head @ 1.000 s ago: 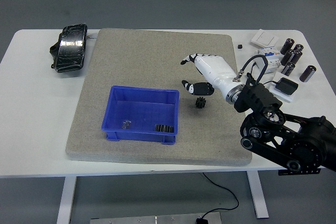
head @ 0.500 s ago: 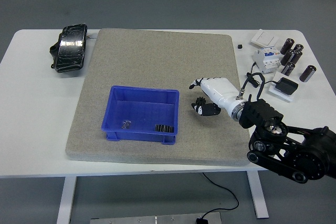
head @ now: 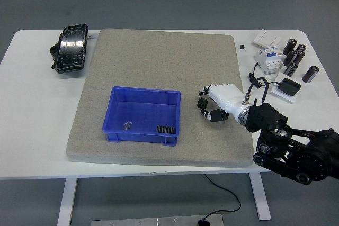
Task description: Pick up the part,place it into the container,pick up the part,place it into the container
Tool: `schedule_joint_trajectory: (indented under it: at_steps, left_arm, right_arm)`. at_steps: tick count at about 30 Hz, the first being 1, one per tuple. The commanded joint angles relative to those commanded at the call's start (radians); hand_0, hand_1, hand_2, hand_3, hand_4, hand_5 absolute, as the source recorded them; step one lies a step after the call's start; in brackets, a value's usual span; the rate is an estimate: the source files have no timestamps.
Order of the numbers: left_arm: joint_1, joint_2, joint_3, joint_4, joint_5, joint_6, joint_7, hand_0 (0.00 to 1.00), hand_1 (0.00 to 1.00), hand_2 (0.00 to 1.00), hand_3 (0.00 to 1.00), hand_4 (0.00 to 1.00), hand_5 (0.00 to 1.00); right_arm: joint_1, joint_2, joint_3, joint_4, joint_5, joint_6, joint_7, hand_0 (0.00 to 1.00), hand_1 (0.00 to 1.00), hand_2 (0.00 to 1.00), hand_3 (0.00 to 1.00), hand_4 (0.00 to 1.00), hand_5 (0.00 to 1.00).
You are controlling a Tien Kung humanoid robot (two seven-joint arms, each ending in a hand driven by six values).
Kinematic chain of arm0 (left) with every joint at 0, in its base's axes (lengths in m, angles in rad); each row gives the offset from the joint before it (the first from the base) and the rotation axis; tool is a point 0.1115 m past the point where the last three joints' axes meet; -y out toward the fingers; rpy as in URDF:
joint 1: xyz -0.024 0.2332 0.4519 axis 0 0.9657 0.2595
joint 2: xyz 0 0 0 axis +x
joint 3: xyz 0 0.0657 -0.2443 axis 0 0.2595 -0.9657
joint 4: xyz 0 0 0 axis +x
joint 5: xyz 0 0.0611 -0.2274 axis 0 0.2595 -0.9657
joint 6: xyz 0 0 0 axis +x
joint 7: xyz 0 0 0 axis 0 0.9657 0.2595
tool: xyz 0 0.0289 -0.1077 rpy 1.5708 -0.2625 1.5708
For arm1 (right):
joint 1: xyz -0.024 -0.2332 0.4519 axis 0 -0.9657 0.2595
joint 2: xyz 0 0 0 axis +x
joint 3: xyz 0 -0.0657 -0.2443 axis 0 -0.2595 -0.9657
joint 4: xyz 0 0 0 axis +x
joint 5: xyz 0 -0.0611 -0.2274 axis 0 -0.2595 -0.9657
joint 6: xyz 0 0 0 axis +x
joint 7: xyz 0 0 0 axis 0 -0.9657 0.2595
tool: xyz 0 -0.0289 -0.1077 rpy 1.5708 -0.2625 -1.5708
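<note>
Fingers of the right robot hand (head: 216,102) curl around a small black gear (head: 203,103) on the grey mat (head: 153,56), just right of the blue bin (head: 142,115). Another black gear (head: 165,129) lies inside that bin.

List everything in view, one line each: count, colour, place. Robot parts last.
mat: one, grey-beige, across the table's middle
bin: one, blue, on the mat's near-left part
gear in bin: one, black, bin's near right corner
small part in bin: one, dark, bin floor, left of centre
gear on mat: one, black, right of the bin, at the hand's fingers
pouch: one, black, table's far left
cylinders: about six, black, far right
breaker: one, white, far right, left of the cylinders
switch plate: one, white, far right corner
black box: one, on a white base, right edge
small cube: one, black, just off the mat's far right corner
table: one, white
right hand: one, white with black fingers, over the mat by the gear; black arm from lower right
</note>
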Motion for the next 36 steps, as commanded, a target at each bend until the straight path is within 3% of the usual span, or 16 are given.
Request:
schedule_joint_trajectory:
  at_steps: [13,14,19,20,36]
  left_arm:
    - [-0.003,0.000,0.003,0.001,-0.005,0.000,-0.005,0.674,0.668,0.605,0.567,0.497,0.479]
    - [-0.002,0.000,0.003,0.001,-0.006,0.000,-0.005,0.674,0.669,0.605,0.567,0.495,0.481]
    - [-0.002,0.002,0.003,0.001,-0.008,0.001,-0.006,0.674,0.669,0.605,0.567,0.495,0.481]
    - [-0.003,0.002,0.003,0.001,-0.009,0.001,-0.007,0.673,0.669,0.605,0.567,0.494,0.483]
    - [-0.002,0.004,0.004,0.001,-0.014,0.003,-0.011,0.674,0.669,0.607,0.568,0.495,0.487]
  right_arm:
    - [0.006,0.008,-0.013,-0.005,0.008,-0.011,0.003,0.533,0.629,0.708,0.729,0.604,0.236]
    - [0.006,0.008,-0.015,-0.006,0.007,-0.013,0.004,0.503,0.594,0.630,0.700,0.470,0.160]
    - [0.006,0.010,-0.026,-0.004,-0.001,-0.020,0.003,0.503,0.594,0.630,0.700,0.470,0.160]
    - [0.006,0.011,-0.027,-0.004,-0.002,-0.022,0.003,0.486,0.581,0.579,0.688,0.447,0.009]
    - [0.005,0.007,-0.008,-0.002,0.006,-0.053,0.014,0.481,0.577,0.534,0.681,0.468,0.002]
